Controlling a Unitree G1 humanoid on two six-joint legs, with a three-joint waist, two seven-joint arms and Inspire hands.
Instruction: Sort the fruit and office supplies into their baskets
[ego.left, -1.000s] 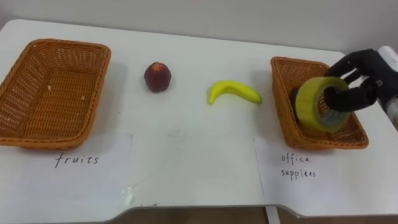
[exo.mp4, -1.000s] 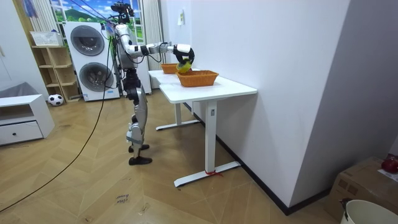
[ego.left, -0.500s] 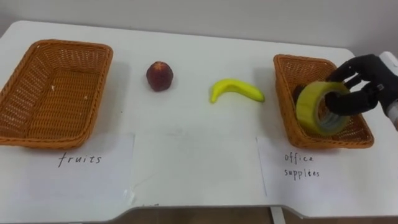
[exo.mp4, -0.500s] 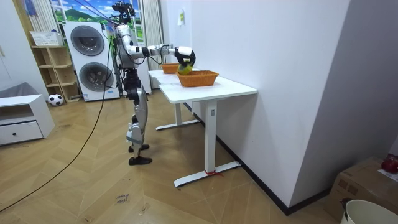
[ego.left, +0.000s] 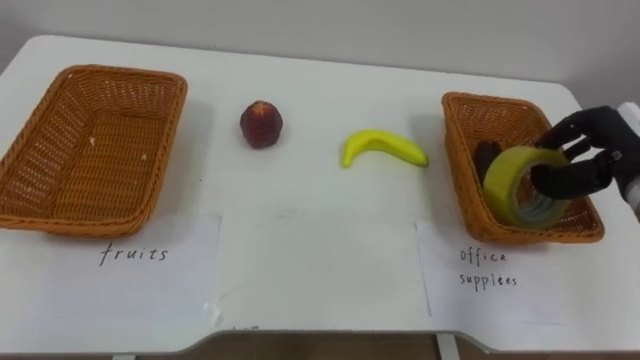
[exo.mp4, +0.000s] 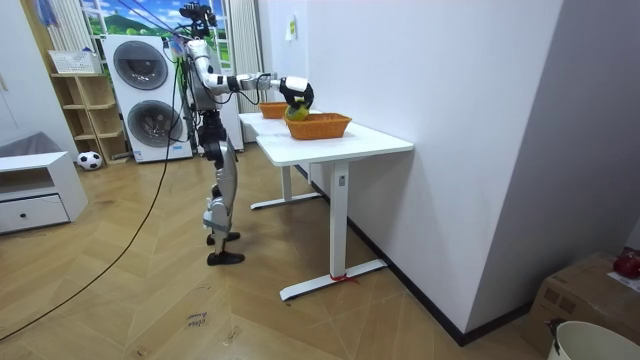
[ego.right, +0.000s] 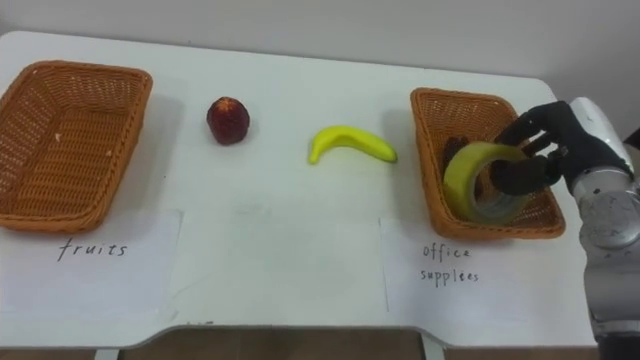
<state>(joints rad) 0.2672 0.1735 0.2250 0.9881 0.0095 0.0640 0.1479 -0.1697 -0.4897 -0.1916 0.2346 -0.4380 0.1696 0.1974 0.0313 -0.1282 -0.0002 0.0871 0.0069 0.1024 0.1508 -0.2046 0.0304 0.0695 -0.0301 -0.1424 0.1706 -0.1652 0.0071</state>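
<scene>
White table (ego.left: 320, 230) below the head camera. Far left: left basket (ego.left: 125, 72), wicker, with a paper sheet (ego.left: 60, 290) lying flat in front of it. Next along, dark red fruit (ego.left: 261, 124) on bare tabletop, well apart from that basket. Then banana (ego.left: 383, 147), lying flat, near the right basket (ego.left: 490, 98) but not touching it. Second paper sheet (ego.left: 480, 305) in front of this basket. Inside the right basket: yellow tape roll (ego.left: 505, 180), tilted on edge, just in front of a dark item (ego.left: 487, 157) too hidden to identify. Far right: right hand (ego.left: 605, 155) reaching in over the basket's right side, fingers curled over the roll's top edge, thumb in its core, gripping it. Cannot tell whether the roll touches the basket floor. In the room view, stands upright at the table's edge, washing machines (exo.mp4: 150, 100) behind, right arm stretched out over the nearer basket.
</scene>
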